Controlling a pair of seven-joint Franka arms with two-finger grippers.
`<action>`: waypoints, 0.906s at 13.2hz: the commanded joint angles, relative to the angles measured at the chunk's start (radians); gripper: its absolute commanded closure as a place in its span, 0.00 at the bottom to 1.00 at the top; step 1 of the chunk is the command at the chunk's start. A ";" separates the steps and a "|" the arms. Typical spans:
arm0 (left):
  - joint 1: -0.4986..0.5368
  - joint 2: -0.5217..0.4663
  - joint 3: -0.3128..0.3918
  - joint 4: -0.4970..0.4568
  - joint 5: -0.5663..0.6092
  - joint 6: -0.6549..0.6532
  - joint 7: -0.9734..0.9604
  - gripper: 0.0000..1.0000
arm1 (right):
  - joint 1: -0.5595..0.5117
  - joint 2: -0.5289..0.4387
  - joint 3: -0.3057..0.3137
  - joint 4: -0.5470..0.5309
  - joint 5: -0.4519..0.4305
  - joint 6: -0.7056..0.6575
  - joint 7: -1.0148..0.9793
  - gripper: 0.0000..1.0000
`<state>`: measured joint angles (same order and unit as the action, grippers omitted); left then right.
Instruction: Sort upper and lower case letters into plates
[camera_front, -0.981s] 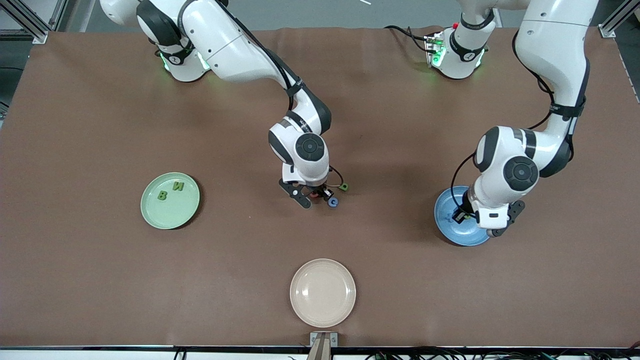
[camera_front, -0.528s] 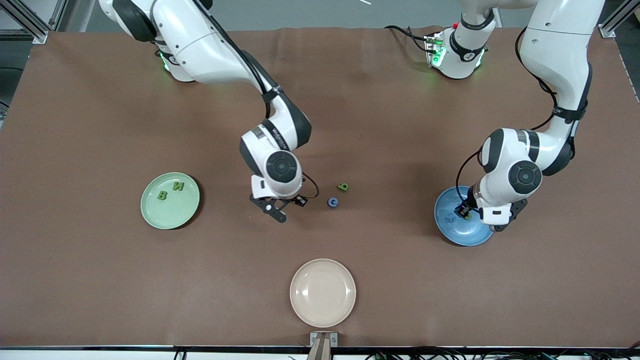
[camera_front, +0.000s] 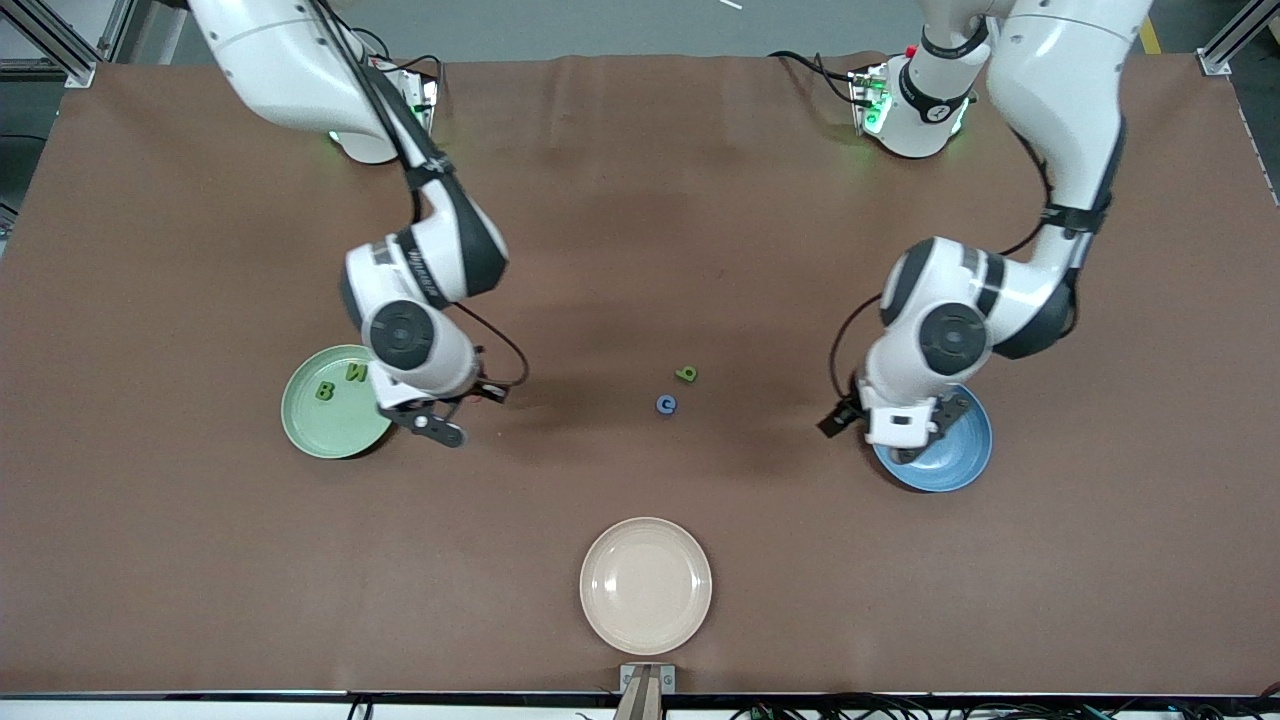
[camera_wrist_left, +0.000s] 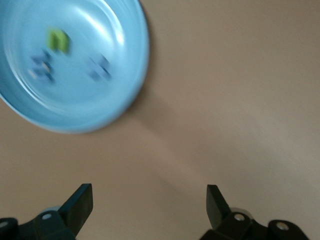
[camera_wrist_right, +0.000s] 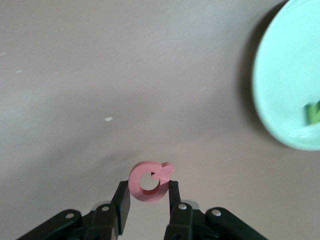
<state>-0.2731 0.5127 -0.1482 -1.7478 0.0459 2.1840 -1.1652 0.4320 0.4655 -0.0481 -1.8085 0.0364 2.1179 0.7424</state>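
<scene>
My right gripper (camera_wrist_right: 147, 192) is shut on a red letter (camera_wrist_right: 150, 181) and holds it over the table, beside the pale mint green plate (camera_wrist_right: 285, 60). In the front view this gripper (camera_front: 432, 418) is at that plate's rim (camera_front: 320, 435). Two green letters (camera_front: 324, 390) (camera_front: 356, 373) lie in the plate. My left gripper (camera_wrist_left: 150, 200) is open and empty, over the table just off the blue plate (camera_wrist_left: 115, 30). That plate (camera_front: 965, 462) holds one green letter (camera_wrist_left: 58, 40) and two blue ones (camera_wrist_left: 100, 67). A blue letter (camera_front: 666, 404) and a green letter (camera_front: 686, 374) lie at mid-table.
A cream-beige plate (camera_front: 646, 585) with nothing in it sits near the table's front edge, nearer the camera than the two loose letters. Both arms' bases stand along the table's back edge.
The right arm has carried the red letter from mid-table to beside the mint plate. The left gripper has moved from over the blue plate to its rim, toward mid-table.
</scene>
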 joint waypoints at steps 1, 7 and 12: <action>-0.086 0.116 0.002 0.123 0.000 -0.020 -0.157 0.01 | -0.117 -0.133 0.020 -0.234 -0.012 0.131 -0.185 1.00; -0.237 0.225 0.002 0.145 -0.001 0.134 -0.427 0.13 | -0.253 -0.074 0.022 -0.298 -0.012 0.292 -0.396 0.99; -0.310 0.251 0.002 0.136 -0.001 0.158 -0.553 0.21 | -0.266 -0.038 0.020 -0.293 -0.012 0.310 -0.400 0.94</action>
<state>-0.5562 0.7532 -0.1518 -1.6233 0.0459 2.3343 -1.6746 0.1861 0.4234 -0.0370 -2.0906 0.0358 2.4031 0.3455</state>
